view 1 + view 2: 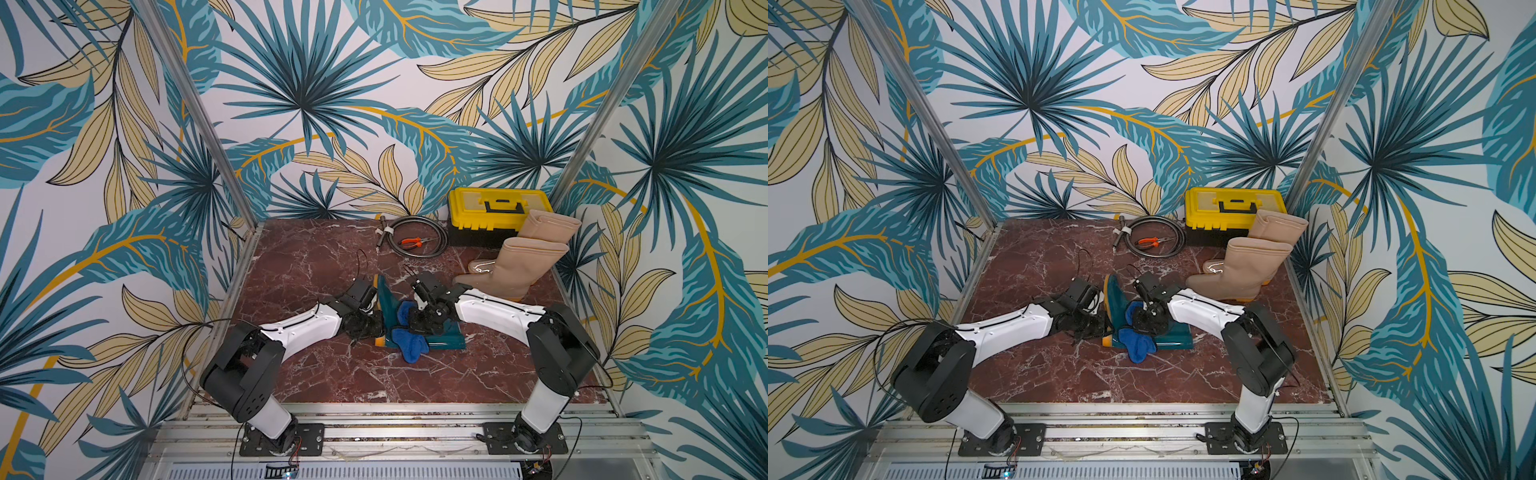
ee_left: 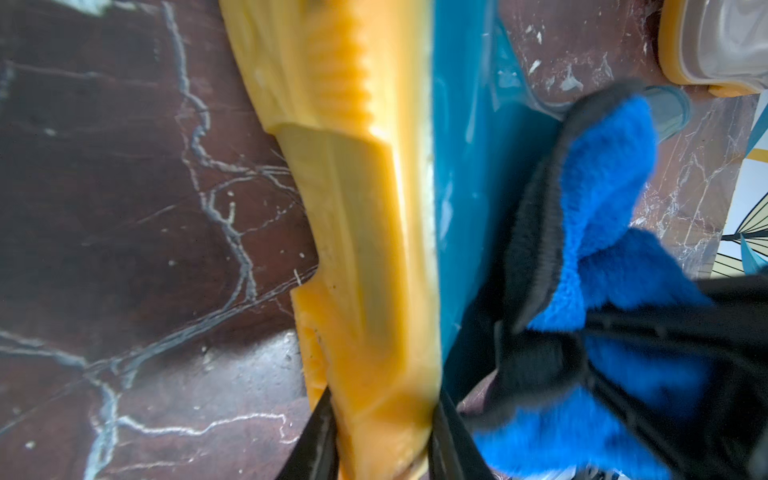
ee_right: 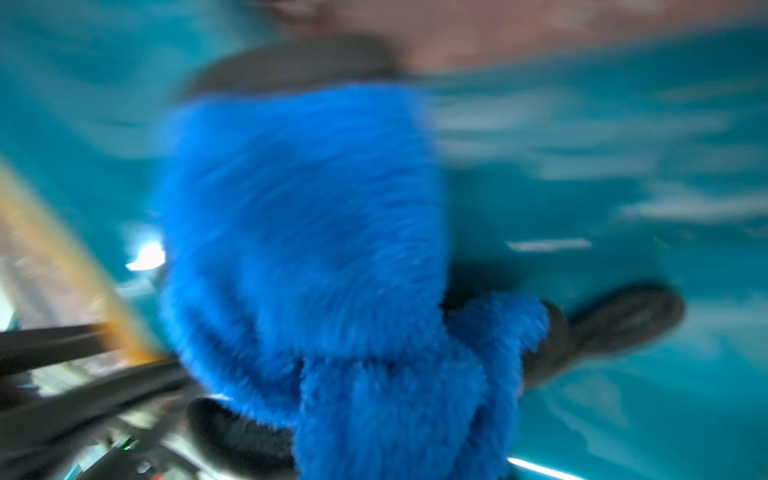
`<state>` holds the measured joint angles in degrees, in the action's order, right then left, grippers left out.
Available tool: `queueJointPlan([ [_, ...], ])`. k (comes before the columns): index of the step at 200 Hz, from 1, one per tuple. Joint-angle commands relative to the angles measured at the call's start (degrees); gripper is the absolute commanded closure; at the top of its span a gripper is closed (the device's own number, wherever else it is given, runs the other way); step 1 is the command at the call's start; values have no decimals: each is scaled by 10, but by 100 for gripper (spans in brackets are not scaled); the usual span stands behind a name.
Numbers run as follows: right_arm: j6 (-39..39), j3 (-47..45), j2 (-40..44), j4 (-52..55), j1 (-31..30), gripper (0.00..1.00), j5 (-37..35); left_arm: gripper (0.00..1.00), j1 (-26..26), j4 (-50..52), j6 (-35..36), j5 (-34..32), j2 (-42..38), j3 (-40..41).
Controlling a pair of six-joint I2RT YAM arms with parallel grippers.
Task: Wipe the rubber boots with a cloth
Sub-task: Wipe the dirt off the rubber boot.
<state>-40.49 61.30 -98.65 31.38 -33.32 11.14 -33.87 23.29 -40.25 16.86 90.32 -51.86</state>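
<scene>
A dark teal rubber boot (image 1: 445, 339) (image 1: 1177, 338) lies on its side mid-table, orange-yellow sole (image 2: 365, 208) toward the left arm. My left gripper (image 1: 377, 327) (image 1: 1106, 325) (image 2: 384, 440) is shut on the heel end of that sole, one finger on each side. The bright blue fluffy cloth (image 1: 410, 345) (image 1: 1138, 345) (image 2: 611, 166) (image 3: 299, 228) lies bunched on the teal upper (image 2: 469, 166). My right gripper (image 1: 420, 322) (image 1: 1145, 320) (image 3: 386, 415) is shut on the cloth and presses it on the boot. Two beige-tan boots (image 1: 519, 270) (image 1: 1246, 270) stand upright at the back right.
A yellow toolbox (image 1: 494, 208) stands at the back right behind the tan boots. A coiled grey cable (image 1: 436, 239) with orange-handled pliers (image 1: 409, 243) lies at the back middle. Metal frame posts and patterned walls close in the marble table (image 1: 316, 374).
</scene>
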Motion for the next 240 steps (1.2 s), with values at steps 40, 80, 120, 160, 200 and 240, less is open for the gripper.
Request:
queueJointPlan([
  [40,8,-26,116,61,71,100,-13,82,-1,0,38,21,-11,5],
  [80,2,182,-40,8,18,100,47,82,-1,0,53,19,-8,-2],
  [120,39,470,-232,81,26,100,33,83,-5,1,67,31,9,-27],
  [160,9,461,-269,68,34,100,80,83,-7,0,59,33,18,-31],
  [200,7,253,-158,1,10,100,112,83,-7,0,60,24,23,-35],
  [240,29,152,-68,38,-2,100,73,82,-6,0,66,26,24,-39],
])
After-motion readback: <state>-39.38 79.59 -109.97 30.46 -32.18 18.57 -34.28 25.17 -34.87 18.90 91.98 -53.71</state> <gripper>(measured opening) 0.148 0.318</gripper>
